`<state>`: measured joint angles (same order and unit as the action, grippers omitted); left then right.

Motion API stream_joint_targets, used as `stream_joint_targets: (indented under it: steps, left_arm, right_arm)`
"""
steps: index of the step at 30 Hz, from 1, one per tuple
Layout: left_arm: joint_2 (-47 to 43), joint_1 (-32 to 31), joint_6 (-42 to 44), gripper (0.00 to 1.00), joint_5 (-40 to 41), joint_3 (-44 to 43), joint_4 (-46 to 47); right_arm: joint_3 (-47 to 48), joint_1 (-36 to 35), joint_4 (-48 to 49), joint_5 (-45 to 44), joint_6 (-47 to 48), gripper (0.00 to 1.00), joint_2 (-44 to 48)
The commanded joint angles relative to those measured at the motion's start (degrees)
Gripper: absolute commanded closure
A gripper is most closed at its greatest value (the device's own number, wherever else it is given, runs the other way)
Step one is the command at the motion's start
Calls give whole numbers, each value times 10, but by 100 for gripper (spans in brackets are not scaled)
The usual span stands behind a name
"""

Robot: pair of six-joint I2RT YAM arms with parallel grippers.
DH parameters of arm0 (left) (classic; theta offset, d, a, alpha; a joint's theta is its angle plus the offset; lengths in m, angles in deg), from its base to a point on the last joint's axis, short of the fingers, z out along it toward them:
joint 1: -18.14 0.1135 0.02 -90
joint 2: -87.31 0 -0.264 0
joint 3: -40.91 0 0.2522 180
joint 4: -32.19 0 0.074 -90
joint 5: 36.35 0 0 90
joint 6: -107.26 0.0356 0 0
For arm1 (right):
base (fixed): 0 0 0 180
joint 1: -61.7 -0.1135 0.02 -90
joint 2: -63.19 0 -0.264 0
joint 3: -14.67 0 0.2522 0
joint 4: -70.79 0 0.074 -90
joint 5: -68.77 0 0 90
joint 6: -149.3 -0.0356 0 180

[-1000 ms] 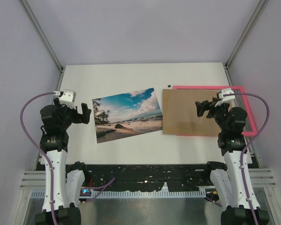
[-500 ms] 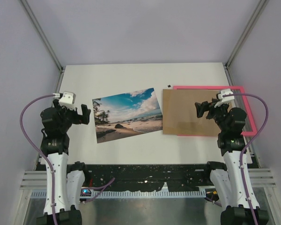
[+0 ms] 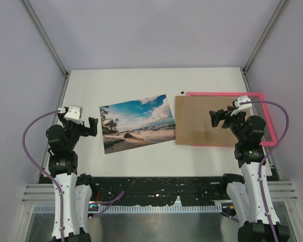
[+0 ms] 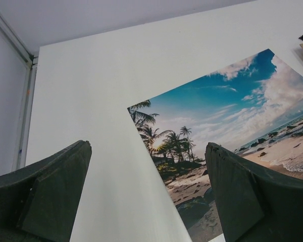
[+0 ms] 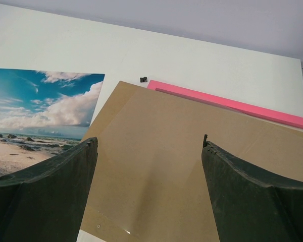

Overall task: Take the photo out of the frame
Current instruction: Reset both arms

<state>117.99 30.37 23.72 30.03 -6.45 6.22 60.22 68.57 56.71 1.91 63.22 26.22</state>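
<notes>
The photo (image 3: pixel 136 122), a beach print with blue sky and palms, lies flat on the white table (image 3: pixel 141 80), outside the frame. It also shows in the left wrist view (image 4: pixel 227 131) and the right wrist view (image 5: pixel 35 116). The pink frame (image 3: pixel 257 96) lies at the right, partly under a loose brown backing board (image 3: pixel 197 126); both show in the right wrist view, frame (image 5: pixel 232 103), board (image 5: pixel 156 151). My left gripper (image 3: pixel 92 125) is open and empty, just left of the photo. My right gripper (image 3: pixel 214 117) is open and empty above the board.
A small black clip (image 3: pixel 182 92) lies on the table by the frame's far left corner, also in the right wrist view (image 5: pixel 143 79). Grey walls with metal posts (image 3: pixel 48 40) enclose the table on three sides.
My left arm has turned its gripper slightly in place, still open. The right arm, photo, board and frame have not moved.
</notes>
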Motion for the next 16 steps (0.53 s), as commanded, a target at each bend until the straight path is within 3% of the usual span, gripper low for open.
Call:
stream_joint_targets:
  steps: [1,16]
  left_arm:
    - [-2,-1,1,0,-8,-6,41]
    - [-2,-1,1,0,-18,-8,37]
  right_arm:
    - [-2,2,35,6,-1,12,8]
    - [-2,2,38,9,2,12,8]
